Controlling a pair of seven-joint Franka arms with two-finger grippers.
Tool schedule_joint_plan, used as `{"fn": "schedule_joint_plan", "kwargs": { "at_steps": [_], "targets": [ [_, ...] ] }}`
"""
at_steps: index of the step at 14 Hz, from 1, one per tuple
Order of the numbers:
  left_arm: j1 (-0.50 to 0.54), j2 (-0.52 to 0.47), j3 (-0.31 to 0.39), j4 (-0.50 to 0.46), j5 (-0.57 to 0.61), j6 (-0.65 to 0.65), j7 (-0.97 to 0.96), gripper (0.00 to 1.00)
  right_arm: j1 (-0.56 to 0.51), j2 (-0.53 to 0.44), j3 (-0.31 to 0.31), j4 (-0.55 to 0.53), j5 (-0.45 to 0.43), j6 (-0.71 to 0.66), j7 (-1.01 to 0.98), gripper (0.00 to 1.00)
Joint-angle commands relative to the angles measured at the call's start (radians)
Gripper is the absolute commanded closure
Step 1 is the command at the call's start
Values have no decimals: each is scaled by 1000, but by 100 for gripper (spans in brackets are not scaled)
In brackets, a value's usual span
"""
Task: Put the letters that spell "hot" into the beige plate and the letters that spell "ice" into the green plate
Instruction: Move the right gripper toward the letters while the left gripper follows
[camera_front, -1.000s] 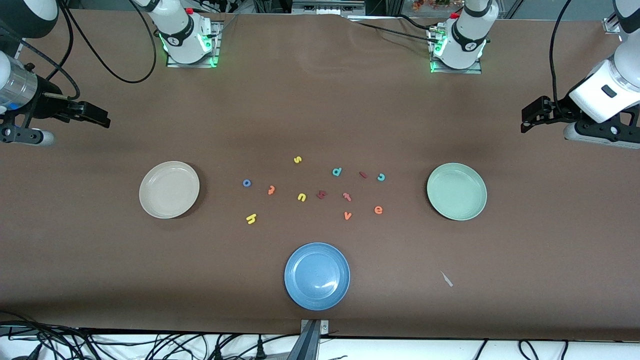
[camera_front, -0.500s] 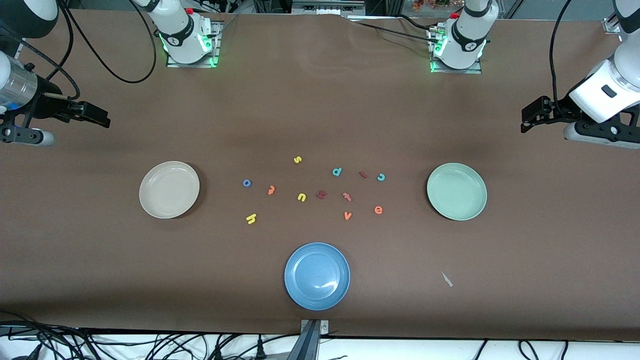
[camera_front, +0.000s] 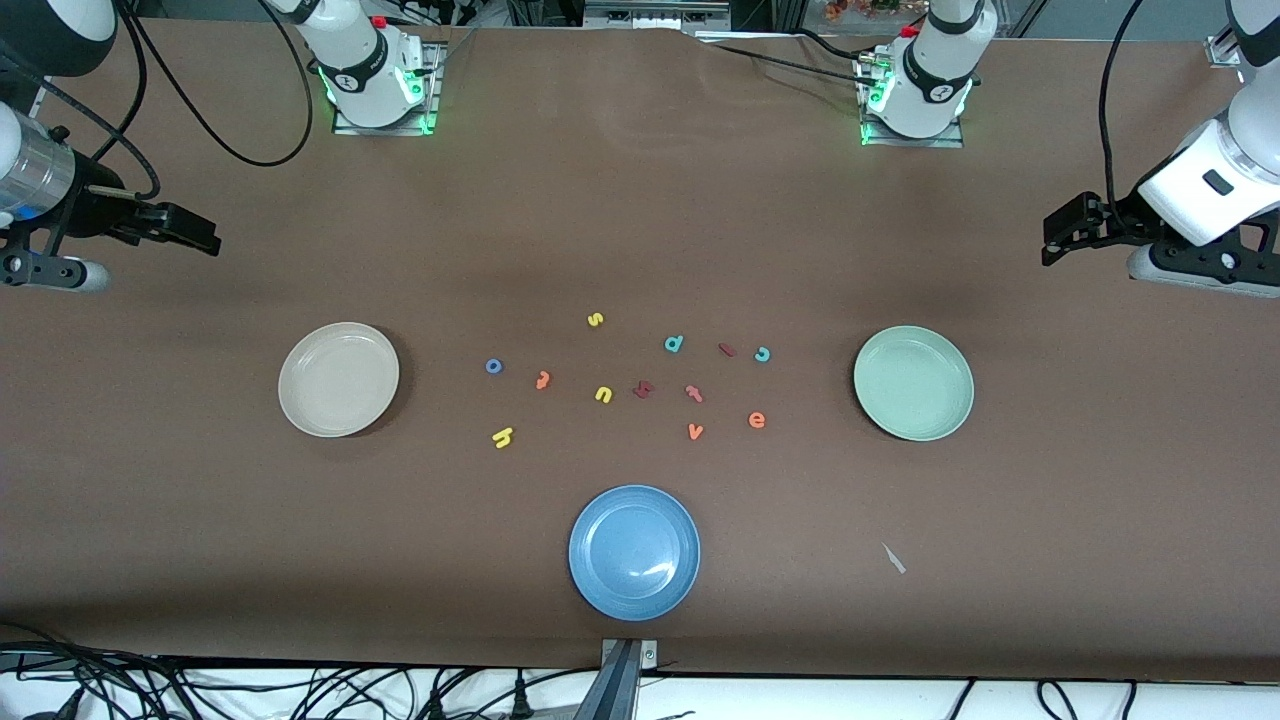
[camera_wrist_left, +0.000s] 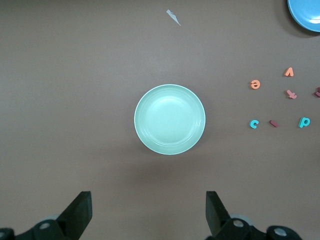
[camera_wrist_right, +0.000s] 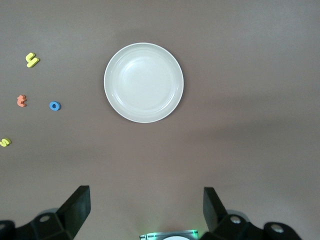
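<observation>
Open table (camera_front: 640, 220) around letters (camera_front: 640, 385) (plates aside)

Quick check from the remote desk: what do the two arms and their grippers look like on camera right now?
Both arms are white with black joint bands and green lights glowing at their bases. The left gripper has a white body and black fingers; the right gripper is black with a silvery wrist section. Black cables loop along each arm. In both wrist views the fingers are black wedges.

table (camera_front: 640, 200): matt brown cloth | blue plate (camera_front: 634, 598): glossy | letters: matt foam
</observation>
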Motion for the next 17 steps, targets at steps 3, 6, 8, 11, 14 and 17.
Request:
{"fn": "schedule_joint_plan", "kwargs": {
  "at_steps": [3,6,8,11,14,17],
  "targets": [
    [-1,-6,0,13,-8,-21,-8,0,-6,7,2,17,-3,-15,-19,0],
    [0,-6,1,13,-9,-21,-10,0,-6,7,2,17,-3,-15,-19,0],
    [2,-6,2,13,-8,-21,-10,0,-6,7,2,17,-3,-15,-17,0],
    [0,1,2,13,-8,-21,-10,0,-6,7,2,17,-3,-15,-19,0],
    [-7,5,0,14,-8,-21,-10,0,-6,7,3,17,-5,-15,-20,0],
    [-16,26,-2,14,-8,-19,-10,0,0,29,6,19,-6,-18,-65,0]
  ]
}}
